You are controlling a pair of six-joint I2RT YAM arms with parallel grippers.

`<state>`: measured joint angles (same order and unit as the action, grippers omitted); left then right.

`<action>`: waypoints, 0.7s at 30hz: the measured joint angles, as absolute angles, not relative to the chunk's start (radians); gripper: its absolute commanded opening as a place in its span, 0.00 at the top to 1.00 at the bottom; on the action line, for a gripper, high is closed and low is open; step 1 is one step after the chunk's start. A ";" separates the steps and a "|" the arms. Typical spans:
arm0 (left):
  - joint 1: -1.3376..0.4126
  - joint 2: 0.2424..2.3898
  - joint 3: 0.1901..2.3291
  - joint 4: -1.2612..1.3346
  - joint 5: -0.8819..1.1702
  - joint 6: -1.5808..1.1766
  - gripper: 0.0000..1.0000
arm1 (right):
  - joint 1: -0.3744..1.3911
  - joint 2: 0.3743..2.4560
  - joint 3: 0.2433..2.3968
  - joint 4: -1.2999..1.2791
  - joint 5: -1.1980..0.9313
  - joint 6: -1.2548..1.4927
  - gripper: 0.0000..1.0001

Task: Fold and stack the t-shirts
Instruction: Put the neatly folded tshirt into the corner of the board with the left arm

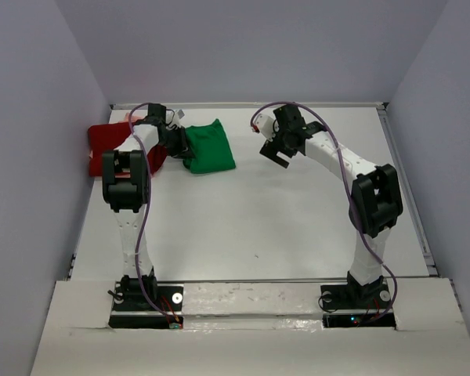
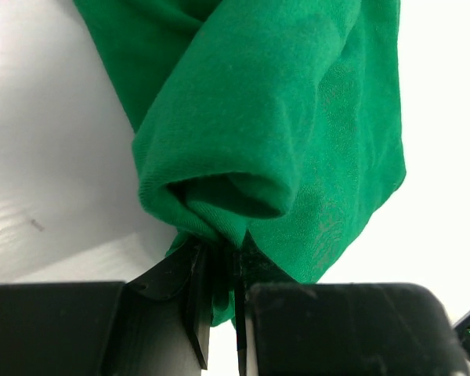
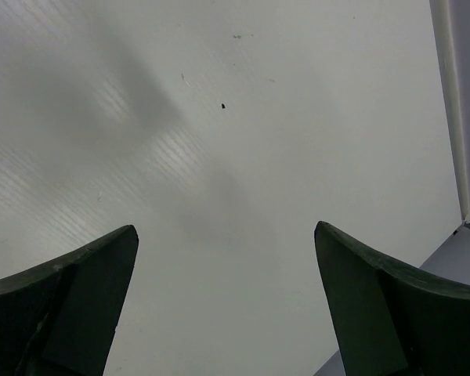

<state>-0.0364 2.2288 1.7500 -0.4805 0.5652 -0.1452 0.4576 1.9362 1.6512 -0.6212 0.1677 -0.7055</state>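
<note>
white table (image 1: 258,227), pale lavender walls (image 1: 31,117) on three sides, even light

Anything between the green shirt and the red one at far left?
No loose object visible. Only the left gripper itself, fingers shut on the edge of the green shirt, sits between it and the red shirt.

Soft matt green cloth t-shirt (image 2: 298,117)

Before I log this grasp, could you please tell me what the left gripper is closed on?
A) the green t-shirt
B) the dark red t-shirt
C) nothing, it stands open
A: the left wrist view shows the left gripper pinched on a fold at the edge of the green t-shirt; the dark red t-shirt is not between its fingers.
</note>
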 measured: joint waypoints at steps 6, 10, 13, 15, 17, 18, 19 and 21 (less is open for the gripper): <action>-0.035 2.205 1.762 -0.545 0.502 -0.084 1.00 | 0.458 1.924 1.639 -0.621 0.160 -0.699 0.00; -0.033 2.195 1.797 -0.601 0.445 -0.043 1.00 | 0.458 1.924 1.637 -0.620 0.156 -0.697 0.00; -0.031 2.193 1.828 -0.635 0.407 -0.014 1.00 | 0.458 1.924 1.636 -0.620 0.153 -0.693 0.00; -0.031 2.190 1.847 -0.659 0.377 0.004 1.00 | 0.458 1.924 1.636 -0.620 0.150 -0.691 0.00; -0.030 2.183 1.854 -0.673 0.353 0.017 1.00 | 0.458 1.924 1.635 -0.620 0.149 -0.690 0.00; -0.030 2.177 1.854 -0.682 0.340 0.023 1.00 | 0.458 1.924 1.635 -0.620 0.149 -0.689 0.00; -0.030 2.174 1.855 -0.687 0.332 0.027 1.00 | 0.458 1.924 1.635 -0.620 0.149 -0.688 0.00; -0.030 2.167 1.860 -0.703 0.315 0.034 1.00 | 0.458 1.924 1.634 -0.620 0.149 -0.687 0.00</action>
